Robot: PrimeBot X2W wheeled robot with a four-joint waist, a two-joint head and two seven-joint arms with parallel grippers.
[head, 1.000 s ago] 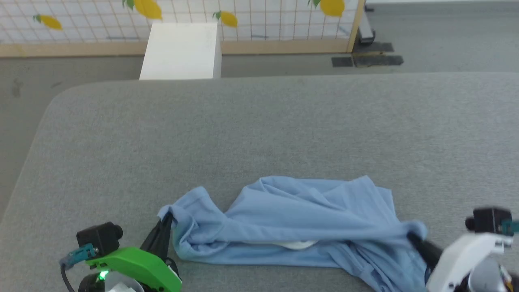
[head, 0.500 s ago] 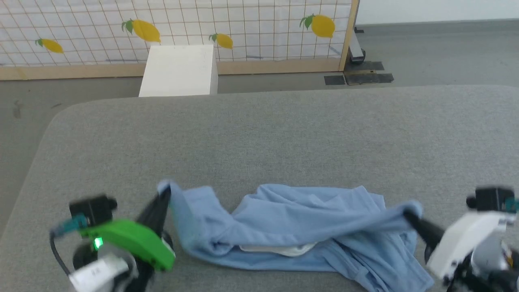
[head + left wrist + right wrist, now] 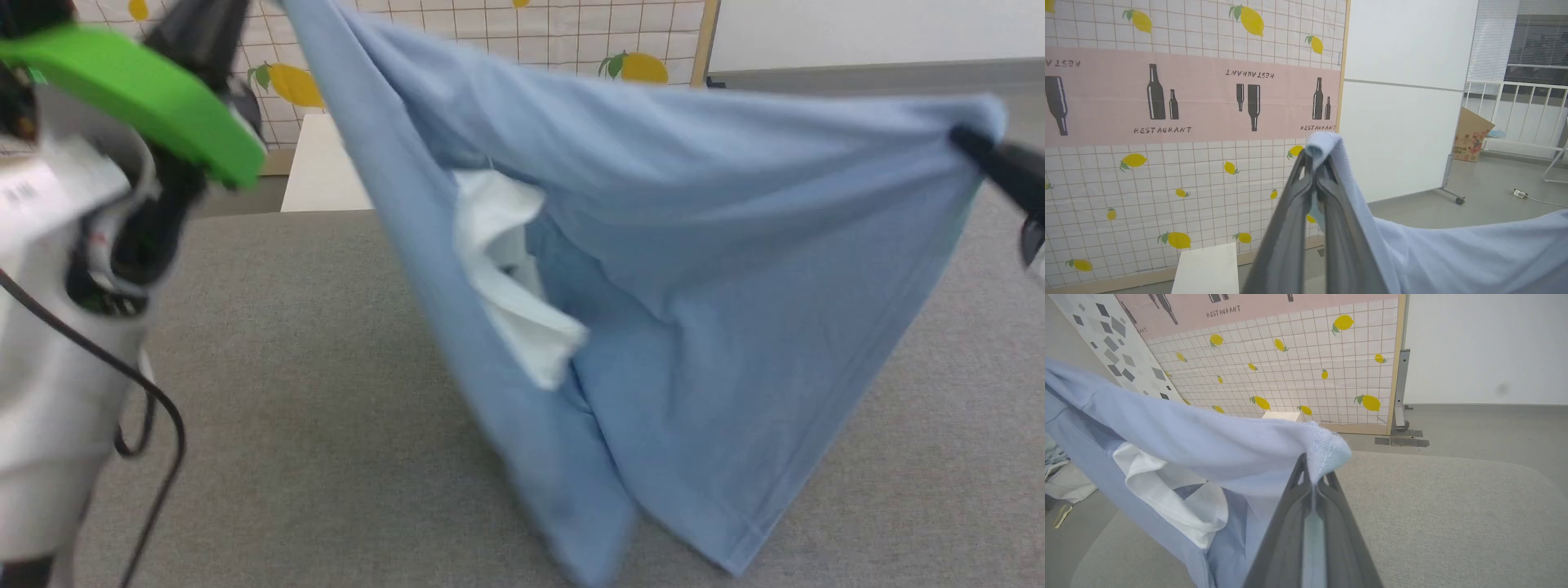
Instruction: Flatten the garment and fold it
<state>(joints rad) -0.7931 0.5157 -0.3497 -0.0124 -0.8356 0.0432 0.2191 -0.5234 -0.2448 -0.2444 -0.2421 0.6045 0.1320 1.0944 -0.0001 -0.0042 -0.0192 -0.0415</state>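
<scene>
**Shirt [image 3: 694,245] now up off the table [image 3: 326,343]**

A second ago the shirt lay crumpled along the near edge of the grey table, with one end caught on each side. Now we have it raised, and it hangs like a sheet in front of the head camera. Our left claw [image 3: 1312,163] is pressed together on one blue corner and sits high at the upper left of the head view. Our right claw [image 3: 1312,479] pinches the opposite corner, lower and far out to the right. The top edge runs fairly taut between the two, sloping down toward the right.

Below that edge the cloth narrows into a hanging drape. Its lowest hem is touching the table or just above it (the blur keeps us from saying which). The white lining [image 3: 506,278] at the neck flops open on our side.

We judge the lift has shaken out most of the crumple, so flattening is under way but not done. Next we would lay the shirt down away from us with the top edge kept stretched. The risk is a corner slipping free.
</scene>
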